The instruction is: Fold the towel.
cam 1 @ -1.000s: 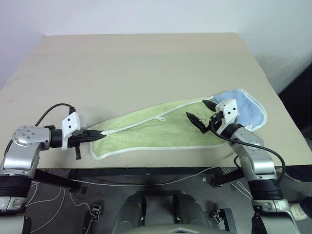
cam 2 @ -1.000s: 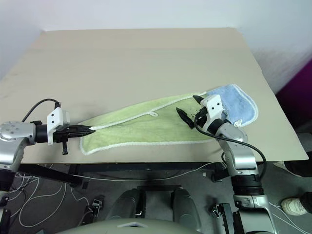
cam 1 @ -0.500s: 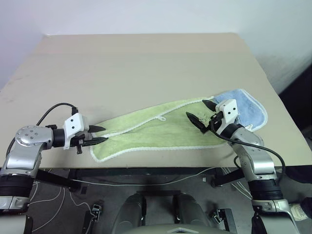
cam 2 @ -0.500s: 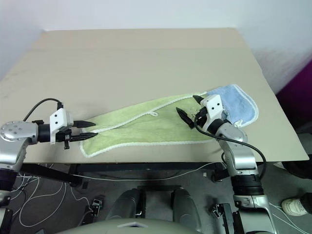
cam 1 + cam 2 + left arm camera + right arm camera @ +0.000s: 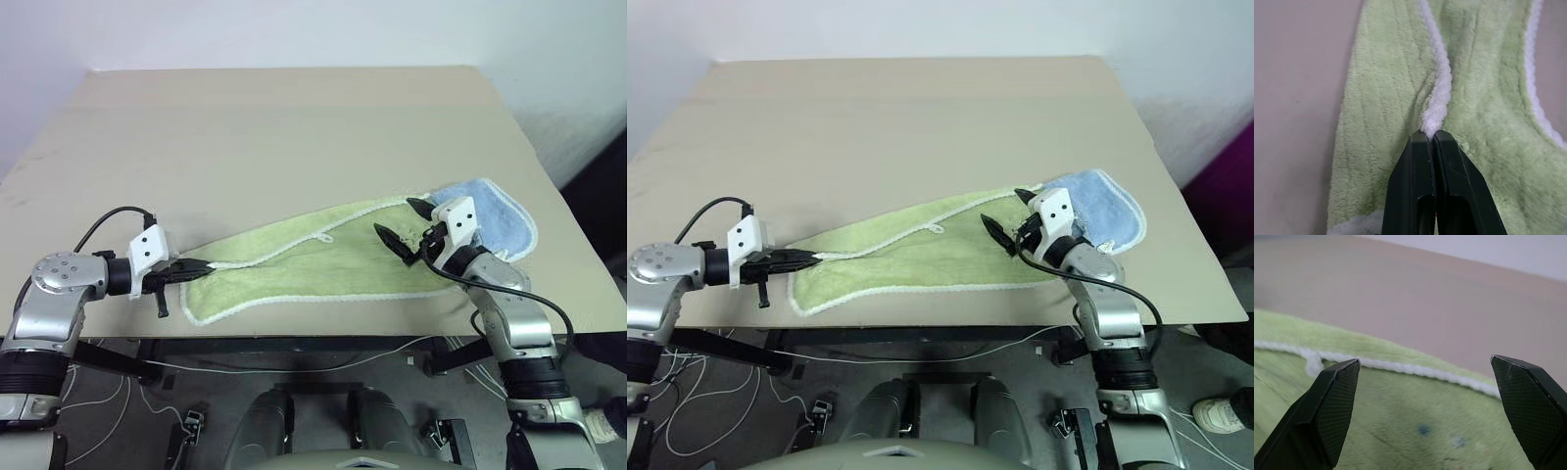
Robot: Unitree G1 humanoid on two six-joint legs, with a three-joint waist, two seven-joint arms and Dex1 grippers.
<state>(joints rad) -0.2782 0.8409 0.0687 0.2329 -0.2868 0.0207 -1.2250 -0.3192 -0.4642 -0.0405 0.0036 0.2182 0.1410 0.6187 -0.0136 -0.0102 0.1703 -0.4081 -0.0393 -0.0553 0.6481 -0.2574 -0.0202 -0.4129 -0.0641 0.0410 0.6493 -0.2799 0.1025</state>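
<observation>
Beige and broad, the worktop [image 5: 294, 127] carries the towel [image 5: 313, 264] stretched out long near its front edge, running from the robot's left to its right, where its far end lies over a smaller blue towel [image 5: 500, 220]. No fold looks finished: the green cloth lies mostly flat, only doubled along one white-edged seam, so nearly all of the folding seems left to do. At the towel's left end the left gripper [image 5: 1431, 139] is clenched on the white edging, pinching a raised ridge of it. Over the towel's right end, the right gripper [image 5: 409, 221] hovers with its jaws spread wide, grasping nothing, above the small dark print [image 5: 1423, 430].
</observation>
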